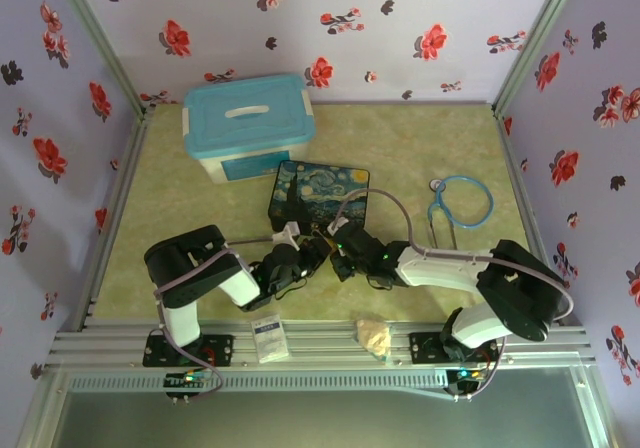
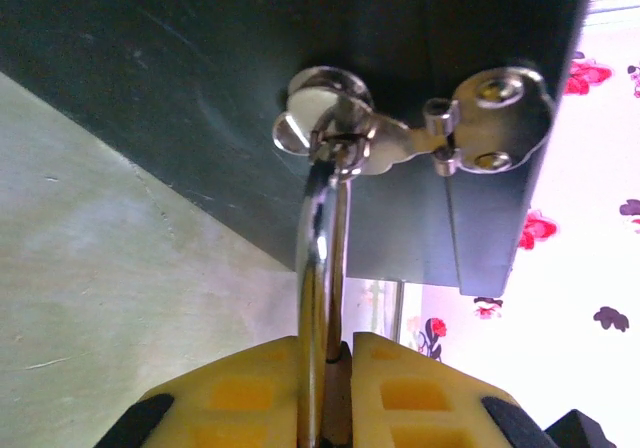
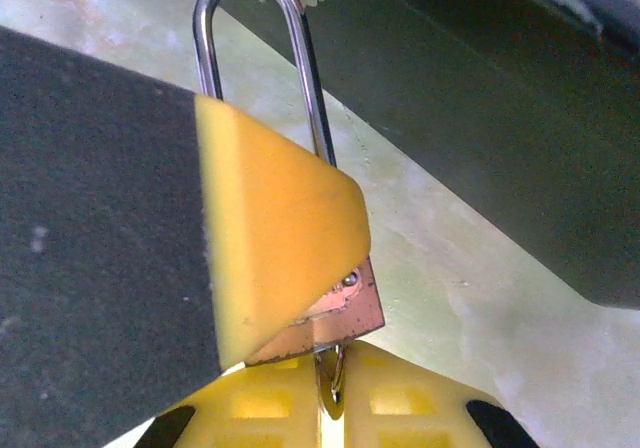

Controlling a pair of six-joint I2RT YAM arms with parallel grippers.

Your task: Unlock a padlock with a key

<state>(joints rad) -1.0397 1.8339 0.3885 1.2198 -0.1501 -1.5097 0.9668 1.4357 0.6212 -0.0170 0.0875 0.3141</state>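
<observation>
The padlock (image 3: pixel 345 308) hangs by its silvery shackle (image 3: pixel 310 88) from the hasp (image 2: pixel 400 128) on the front of the starry-night box (image 1: pixel 320 190). My left gripper (image 2: pixel 340 343) is shut on the padlock, and the shackle (image 2: pixel 322 238) rises from between its yellow fingers. In the right wrist view one left finger (image 3: pixel 270 238) covers most of the brass body. Just below the padlock, my right gripper (image 3: pixel 337 360) is shut on the key (image 3: pixel 333 388), a thin metal sliver touching the padlock's underside. Both grippers meet in front of the box (image 1: pixel 320 253).
A white bin with a turquoise lid (image 1: pixel 248 128) stands behind the painted box. A blue stethoscope (image 1: pixel 462 201) lies at the right. A small white packet (image 1: pixel 269 336) and a beige lump (image 1: pixel 375 336) rest on the front rail.
</observation>
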